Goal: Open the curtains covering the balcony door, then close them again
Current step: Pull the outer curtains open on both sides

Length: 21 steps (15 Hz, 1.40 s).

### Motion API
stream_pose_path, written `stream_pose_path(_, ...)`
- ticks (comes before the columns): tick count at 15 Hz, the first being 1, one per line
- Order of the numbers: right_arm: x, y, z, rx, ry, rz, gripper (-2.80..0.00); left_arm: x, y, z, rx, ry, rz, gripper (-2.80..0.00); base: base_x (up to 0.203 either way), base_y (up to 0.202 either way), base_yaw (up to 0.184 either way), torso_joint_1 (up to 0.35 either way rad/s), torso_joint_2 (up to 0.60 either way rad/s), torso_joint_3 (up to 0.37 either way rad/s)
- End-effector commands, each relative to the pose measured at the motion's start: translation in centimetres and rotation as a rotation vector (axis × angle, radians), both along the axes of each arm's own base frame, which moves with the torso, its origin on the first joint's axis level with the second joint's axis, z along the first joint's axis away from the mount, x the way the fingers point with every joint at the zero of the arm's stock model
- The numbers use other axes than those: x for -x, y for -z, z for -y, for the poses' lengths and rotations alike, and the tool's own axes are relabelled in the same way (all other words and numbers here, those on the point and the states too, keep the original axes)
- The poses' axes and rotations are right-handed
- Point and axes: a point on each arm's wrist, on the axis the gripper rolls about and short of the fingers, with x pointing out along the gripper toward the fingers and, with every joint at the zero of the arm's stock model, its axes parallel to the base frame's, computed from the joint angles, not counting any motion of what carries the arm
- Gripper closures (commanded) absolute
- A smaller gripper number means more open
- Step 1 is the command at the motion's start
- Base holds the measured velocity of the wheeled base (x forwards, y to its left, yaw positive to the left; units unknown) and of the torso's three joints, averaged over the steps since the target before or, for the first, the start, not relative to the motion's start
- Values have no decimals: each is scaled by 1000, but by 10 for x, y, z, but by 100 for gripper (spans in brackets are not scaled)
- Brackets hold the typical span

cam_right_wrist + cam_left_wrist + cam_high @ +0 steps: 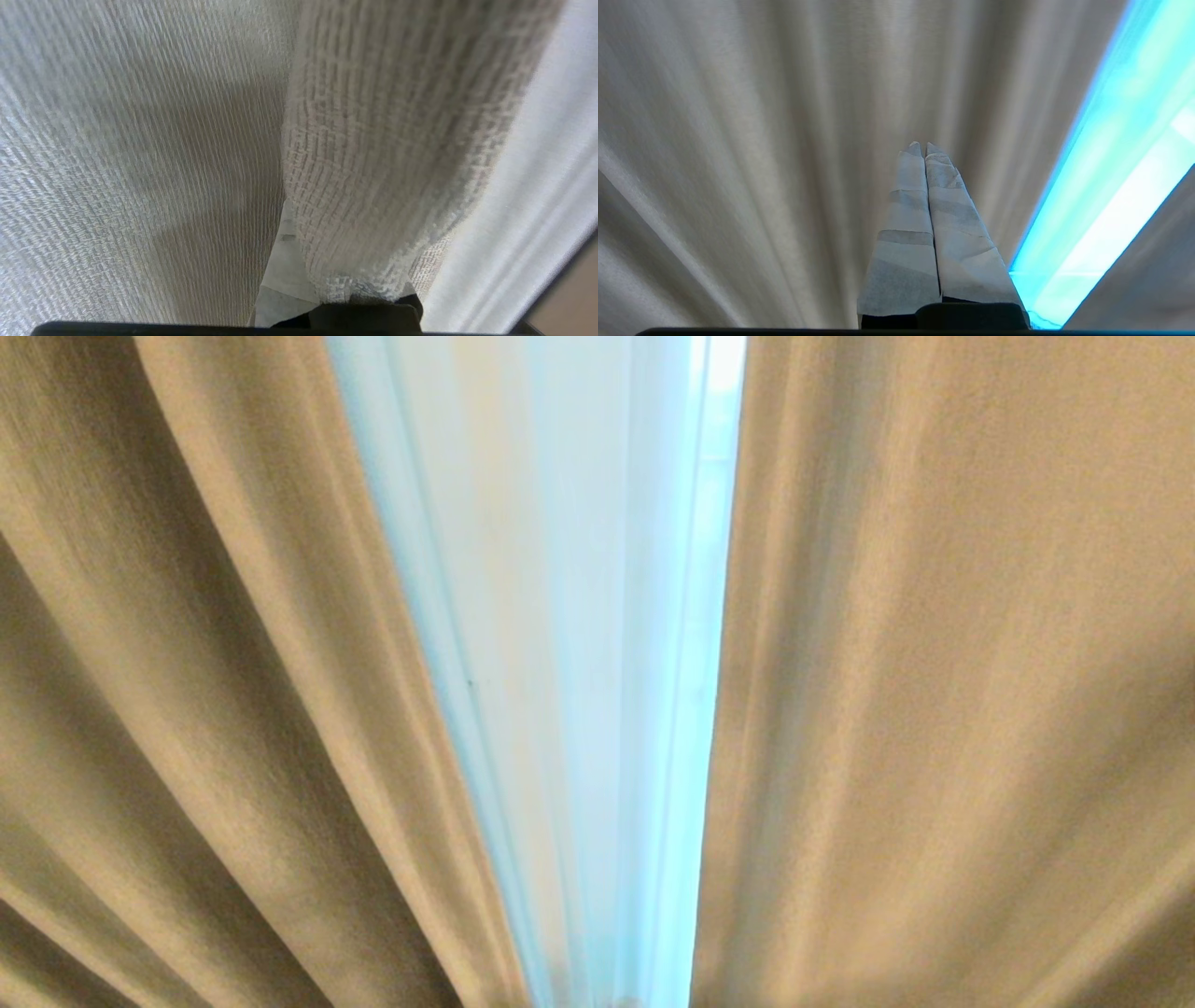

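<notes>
Your head camera is filled by the curtains: a thick beige left drape (215,691) and a matching right drape (943,691) hang in deep folds, well parted at the top and nearly meeting at the bottom; between them shows a bright wedge of white sheer (569,616). The balcony door behind is not visible; only daylight comes through the sheer.

Your left tool (923,148) is clenched on nothing, its taped fingers (906,224) pressed together, hovering near the left drape, with the lit gap off to its right side in the scene. Your right tool (299,261) is pinched tight on a fold of coarse woven drape (373,163) that wraps over one finger; only a sliver of a taped finger (285,275) shows beside it, with the sheer (528,200) just alongside.

Judging from this, the pinch looks shallow, taken on a bunched edge; a quick sideways pull could let the weave slide out, leaving the drape where it hangs. A pull angled downward rather than along the rail could strain the hooks; the sheer, lying so close, may drag along or snag; with no view of the rail, you cannot judge when the drape stalls.
</notes>
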Motion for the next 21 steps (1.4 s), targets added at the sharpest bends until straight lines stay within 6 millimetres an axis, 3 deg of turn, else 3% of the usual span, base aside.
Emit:
stream_pose_path(1,6,-4,-8,23,-19,13,0,0,0,0,1,0,1,0,0,0,0,0,0,0)
stream_pose_path(5,7,-5,-26,64,-151,9,0,0,0,0,1,0,1,0,0,0,0,0,0,0)
stream_pose_path(13,-24,-8,-81,85,-380,24,0,0,0,0,1,-1,1,0,0,0,0,0,0,0)
stream_pose_path(21,-27,-1,-100,88,-451,27,0,0,0,0,1,0,1,0,0,0,0,0,0,0)
